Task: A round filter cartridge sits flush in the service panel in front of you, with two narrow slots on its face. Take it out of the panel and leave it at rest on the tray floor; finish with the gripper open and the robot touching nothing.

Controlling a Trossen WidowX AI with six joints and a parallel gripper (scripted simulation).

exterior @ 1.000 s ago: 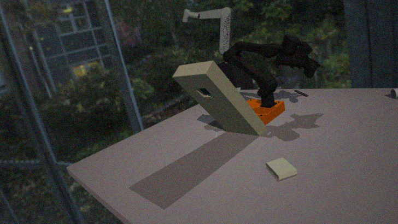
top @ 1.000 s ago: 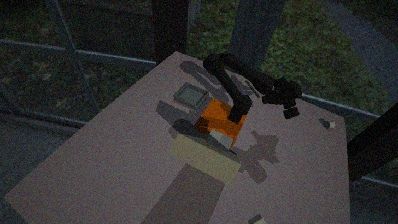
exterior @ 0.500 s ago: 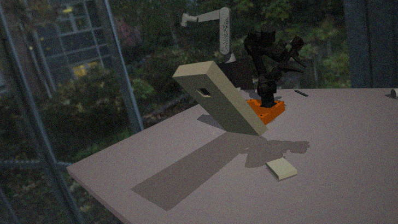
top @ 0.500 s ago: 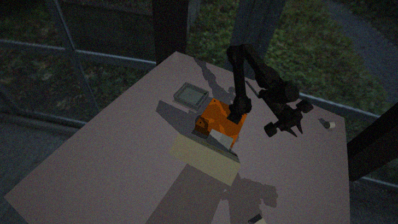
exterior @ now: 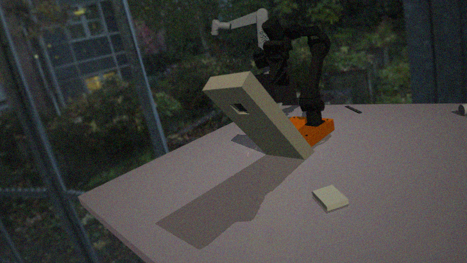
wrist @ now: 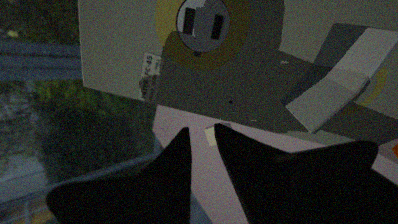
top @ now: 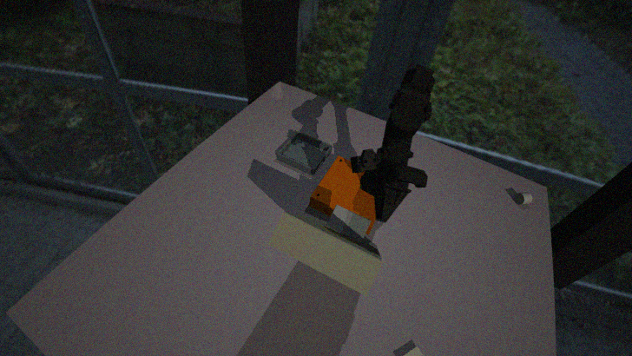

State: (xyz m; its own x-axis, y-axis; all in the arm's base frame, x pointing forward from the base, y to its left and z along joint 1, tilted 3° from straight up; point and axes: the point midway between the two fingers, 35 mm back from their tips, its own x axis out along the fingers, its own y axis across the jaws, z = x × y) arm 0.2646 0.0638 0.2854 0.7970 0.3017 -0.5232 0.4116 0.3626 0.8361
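The round grey filter cartridge [wrist: 203, 31] sits in the panel [top: 326, 252] [exterior: 271, 120] [wrist: 115, 40], its two dark slots facing the wrist camera and a yellow ring around it. It is partly cut off by the top of the wrist view and hidden in the top and exterior views. My gripper [wrist: 201, 131] is narrowly open and empty, with a small gap between its dark fingertips. The tips show below the cartridge in the wrist view, apart from it. The grey tray [top: 293, 164] stands behind the panel, left of the robot base; no cartridge shows in it.
The panel leans away from the orange base [top: 342, 181] [exterior: 315, 133]. A pale angled strip [wrist: 340, 90] shows right of the cartridge. A cream block [exterior: 330, 197] [top: 411, 351], a small white cylinder [top: 526, 198] [exterior: 463, 109] and a dark bar [exterior: 353, 109] lie on the table.
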